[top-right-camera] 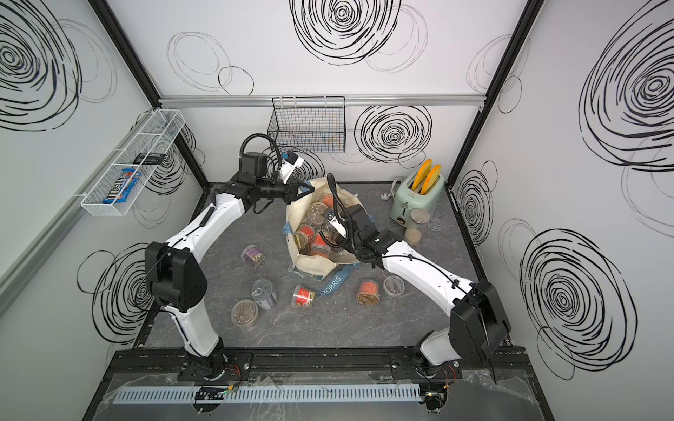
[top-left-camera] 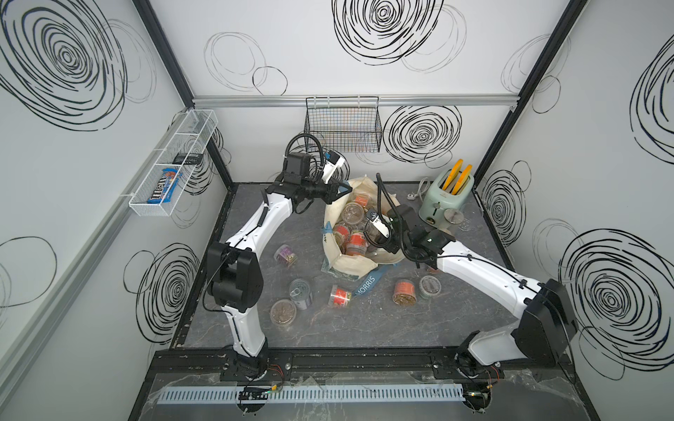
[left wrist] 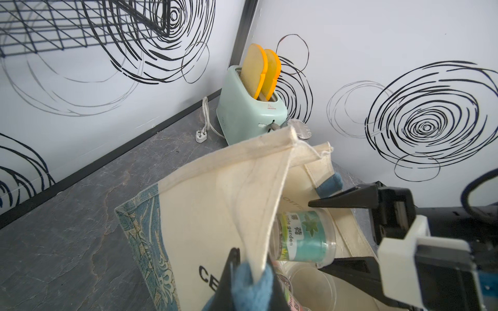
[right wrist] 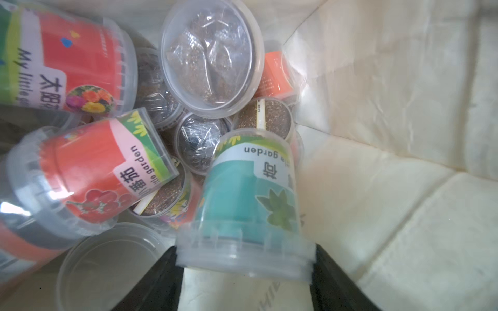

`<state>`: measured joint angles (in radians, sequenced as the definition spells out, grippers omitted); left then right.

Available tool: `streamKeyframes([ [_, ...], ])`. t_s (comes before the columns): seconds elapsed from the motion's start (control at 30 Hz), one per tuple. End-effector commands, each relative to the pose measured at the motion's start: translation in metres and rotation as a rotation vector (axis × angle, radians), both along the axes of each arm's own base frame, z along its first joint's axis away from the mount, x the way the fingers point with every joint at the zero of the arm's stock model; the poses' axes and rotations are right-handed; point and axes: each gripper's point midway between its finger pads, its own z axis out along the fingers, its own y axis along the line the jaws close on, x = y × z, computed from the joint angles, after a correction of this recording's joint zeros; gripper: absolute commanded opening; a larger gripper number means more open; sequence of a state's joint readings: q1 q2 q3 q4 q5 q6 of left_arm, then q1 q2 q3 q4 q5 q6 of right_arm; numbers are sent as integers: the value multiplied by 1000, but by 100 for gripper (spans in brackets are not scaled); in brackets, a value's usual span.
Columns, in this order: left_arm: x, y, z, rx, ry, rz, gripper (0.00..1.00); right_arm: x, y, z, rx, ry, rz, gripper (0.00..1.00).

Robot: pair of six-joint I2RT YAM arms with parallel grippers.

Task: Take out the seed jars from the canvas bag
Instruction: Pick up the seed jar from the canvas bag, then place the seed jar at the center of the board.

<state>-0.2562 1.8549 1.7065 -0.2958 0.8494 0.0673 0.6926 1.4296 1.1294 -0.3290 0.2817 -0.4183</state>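
Observation:
The cream canvas bag [top-left-camera: 350, 264] [top-right-camera: 313, 264] stands open mid-table with several seed jars [top-left-camera: 355, 242] inside. My left gripper [top-left-camera: 344, 189] [left wrist: 250, 272] is shut on the bag's rim and blue handle, holding the mouth up. Reaching down into the bag, my right gripper [right wrist: 244, 258] has its fingers [left wrist: 350, 199] pressed on both sides of the clear lid of a green-labelled seed jar [right wrist: 250, 202] [left wrist: 304, 237]. Red-labelled jars [right wrist: 89, 175] lie beside it. Several more seed jars [top-left-camera: 340, 296] [top-left-camera: 403, 291] lie loose on the table in front of the bag.
A mint toaster [top-left-camera: 446, 197] with yellow slices stands at the back right, a shorter clear jar beside it. A black wire basket [top-left-camera: 343, 127] hangs on the back wall and a white wire rack [top-left-camera: 173, 164] on the left wall.

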Motion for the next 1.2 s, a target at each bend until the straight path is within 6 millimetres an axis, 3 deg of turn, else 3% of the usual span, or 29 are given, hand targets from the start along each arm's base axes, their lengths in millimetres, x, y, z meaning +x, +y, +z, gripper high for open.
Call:
streamKeyframes([
  [0.0, -13, 0, 57, -72, -186, -57, 0, -14, 2, 14, 79, 52, 6, 69],
  [0.13, -10, 2, 53, -72, -184, -52, 0, -37, 9, 28, 177, 135, 43, 69],
  [0.33, -5, 2, 52, -82, -180, -48, 0, -88, 18, 55, 407, 276, 96, 67],
  [0.53, -2, 1, 52, -93, -177, -45, 0, -142, 27, 58, 562, 532, 119, 67],
  [0.7, -4, 1, 50, -94, -171, -45, 0, -187, 38, 35, 595, 768, 77, 67],
  [0.87, -5, 2, 49, -90, -175, -44, 0, -222, 38, 2, 516, 932, 9, 66],
  [1.07, -5, 2, 50, -94, -177, -45, 0, -240, 19, -37, 386, 1033, -105, 67],
  [1.17, -4, 2, 47, -94, -173, -43, 0, -238, 18, -43, 386, 1024, -126, 67],
])
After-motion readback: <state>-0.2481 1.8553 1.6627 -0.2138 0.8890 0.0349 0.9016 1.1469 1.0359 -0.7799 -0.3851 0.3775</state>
